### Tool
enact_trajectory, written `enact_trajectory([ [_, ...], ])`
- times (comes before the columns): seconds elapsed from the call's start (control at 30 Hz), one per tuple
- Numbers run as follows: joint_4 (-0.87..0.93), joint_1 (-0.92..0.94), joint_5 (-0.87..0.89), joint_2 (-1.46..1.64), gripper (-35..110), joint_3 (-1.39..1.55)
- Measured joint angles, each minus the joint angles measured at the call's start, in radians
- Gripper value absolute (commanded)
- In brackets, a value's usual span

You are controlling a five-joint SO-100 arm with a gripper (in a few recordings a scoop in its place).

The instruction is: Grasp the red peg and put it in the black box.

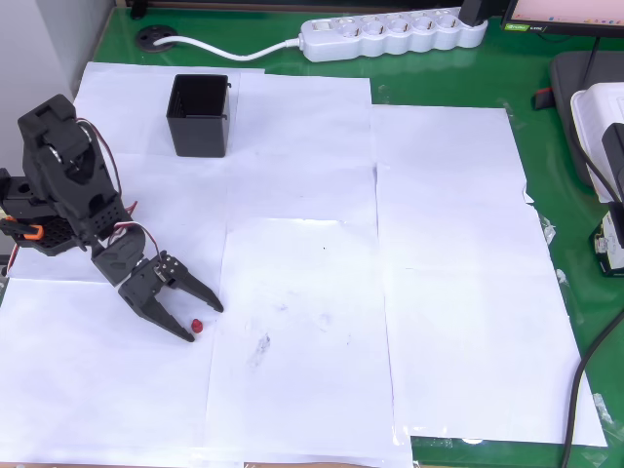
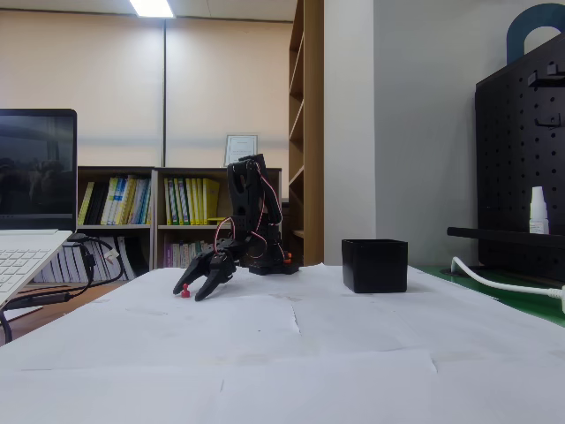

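red peg (image 1: 197, 324) between open gripper (image 1: 202, 321) fingertips

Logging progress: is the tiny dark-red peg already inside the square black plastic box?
No, the tiny dark-red peg lies on paper between the open jaws.

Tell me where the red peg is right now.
In the overhead view the red peg lies on the white paper at lower left, between the open tool's fingertips and well below the black box.

Matt white paper sheets (image 1: 312, 292), glossy green tabletop (image 1: 546, 88), black plastic box (image 1: 200, 117)
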Motion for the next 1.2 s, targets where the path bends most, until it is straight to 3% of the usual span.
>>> enact_trajectory([
  [0.43,0.0,0.009,0.0,0.0,0,-0.006],
  [0.8,0.011,0.009,0.005,-0.021,0,-0.009],
  [0.97,0.229,-0.014,0.014,-0.192,0,0.021],
  [1.2,1.003,-0.153,0.117,-0.634,0,0.322],
])
